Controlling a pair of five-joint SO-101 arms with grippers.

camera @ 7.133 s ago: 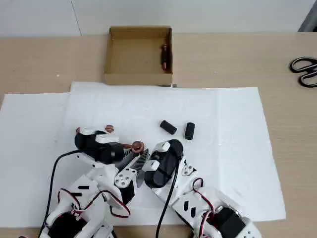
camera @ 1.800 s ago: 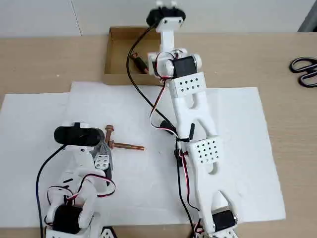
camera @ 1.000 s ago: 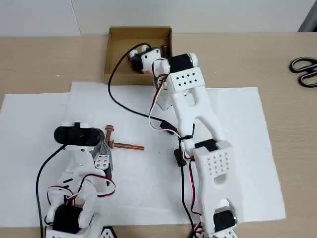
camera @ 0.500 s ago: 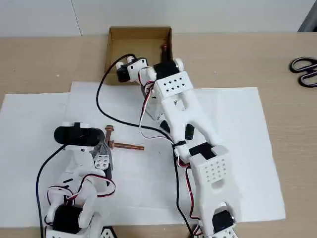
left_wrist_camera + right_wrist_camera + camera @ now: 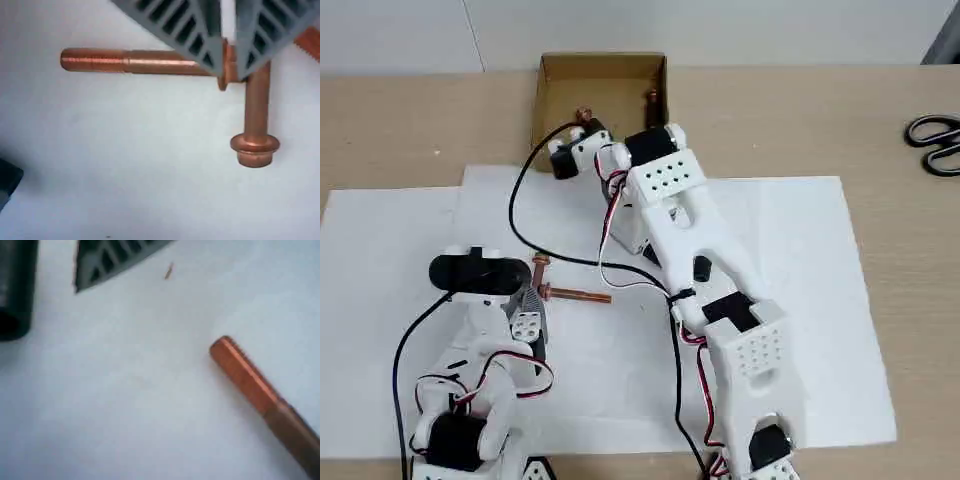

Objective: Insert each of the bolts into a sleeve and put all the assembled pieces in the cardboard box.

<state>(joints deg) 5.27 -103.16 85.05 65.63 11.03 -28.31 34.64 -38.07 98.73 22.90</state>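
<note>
My left gripper (image 5: pixel 228 60) is shut on the head of a copper bolt (image 5: pixel 135 61) that lies flat on the white paper (image 5: pixel 800 260). A second bolt (image 5: pixel 257 120) lies crosswise beside it, touching. My right arm (image 5: pixel 665 190) bends back from the cardboard box (image 5: pixel 545 95). My right gripper (image 5: pixel 200 265) hangs open over the paper, with one grey finger (image 5: pixel 110 260) in sight. A black sleeve (image 5: pixel 15 290) and the first bolt's threaded end (image 5: pixel 240 372) lie below it. Another sleeve (image 5: pixel 702 268) peeks out beside the arm. Two assembled pieces (image 5: pixel 651 100) lie in the box.
Black scissors (image 5: pixel 935 140) lie on the wooden table at the far right. The right arm's cable (image 5: pixel 525 200) loops across the paper between the two arms. Bare paper stretches to the right of the right arm.
The right arm has pulled its wrist back out of the box, towards the left and over the paper. The left arm and both bolts have stayed put.
</note>
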